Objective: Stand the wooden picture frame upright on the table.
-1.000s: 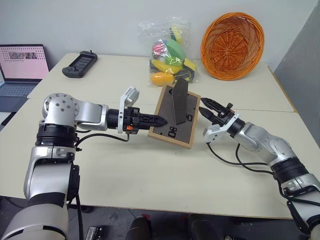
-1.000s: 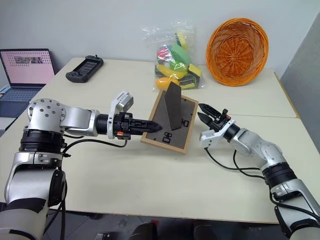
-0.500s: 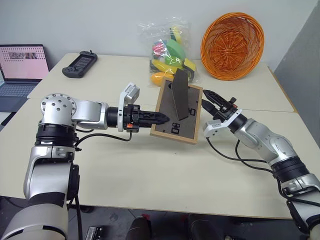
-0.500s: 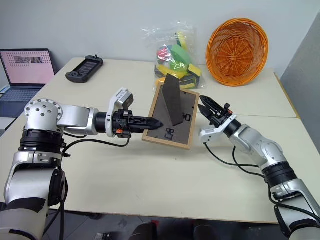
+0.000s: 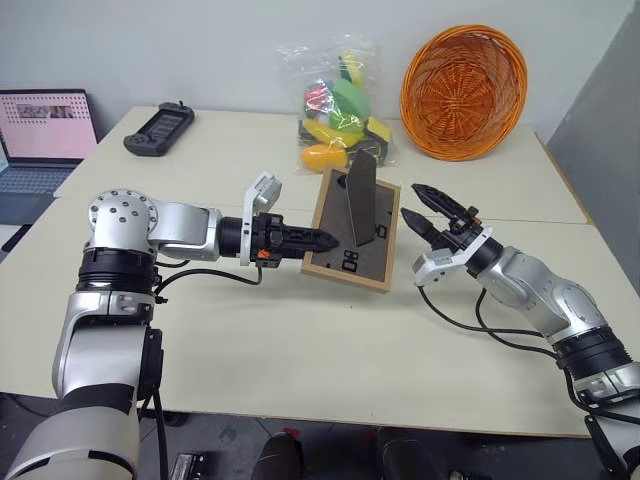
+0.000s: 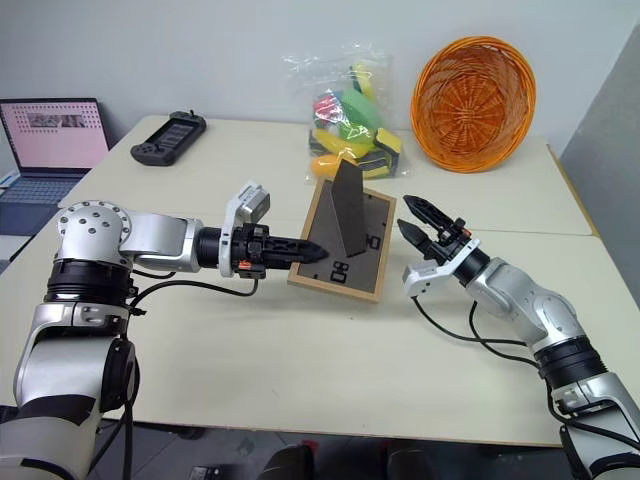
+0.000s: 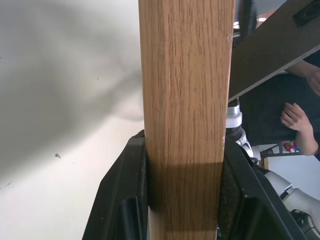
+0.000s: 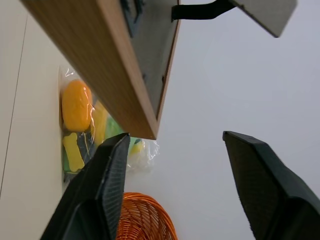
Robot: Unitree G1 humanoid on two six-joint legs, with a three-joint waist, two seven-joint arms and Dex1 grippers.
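Now the left tool (image 5: 325, 239) is clamping the left edge of the picture frame (image 5: 352, 262), tilting it off the desk (image 5: 300, 350) so its stand can take the weight; the right tool (image 5: 436, 214) is waiting open just beside. Light wood, grey back, stand folded out

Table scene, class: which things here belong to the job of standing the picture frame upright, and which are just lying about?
Part of the job:
wooden picture frame
table
left gripper, shut on the frame's edge
right gripper, open beside the frame

Just lying about:
orange basket
bag of toys
game controller
laptop
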